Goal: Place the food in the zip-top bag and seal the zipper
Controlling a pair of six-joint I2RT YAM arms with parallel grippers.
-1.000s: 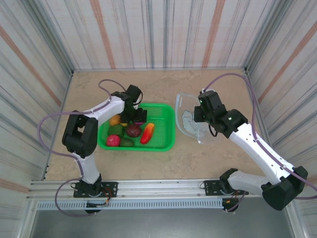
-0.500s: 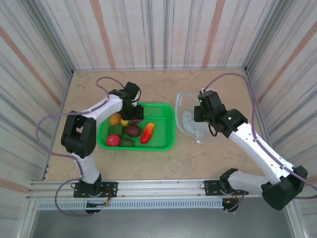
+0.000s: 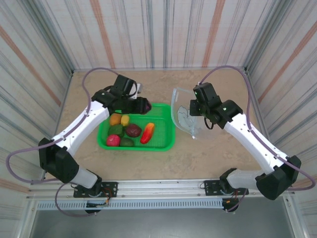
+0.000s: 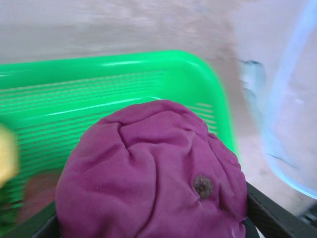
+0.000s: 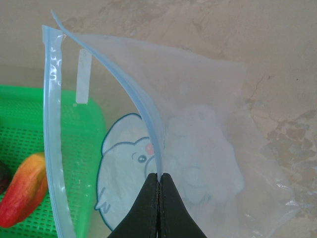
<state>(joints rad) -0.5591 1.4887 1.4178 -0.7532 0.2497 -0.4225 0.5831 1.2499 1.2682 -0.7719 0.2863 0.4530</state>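
Beige desk (image 3: pixel 208 158) between striped walls (image 3: pixel 163 29). My left gripper (image 3: pixel 142 105) clamps a purple food piece (image 4: pixel 148 173) over the far edge of the green basket (image 3: pixel 166 141) (other food (image 3: pixel 132 130) lies inside). My right gripper (image 5: pixel 159 181), jaws closed, pinches the zipper (image 5: pixel 146 119) of the zip-top bag (image 5: pixel 208 129), which gapes just right of the basket.

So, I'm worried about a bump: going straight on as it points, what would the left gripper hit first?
Likely the basket's far rim, with the bag's open mouth just beyond; the left gripper, holding the purple food, looks raised, so depth is unclear.
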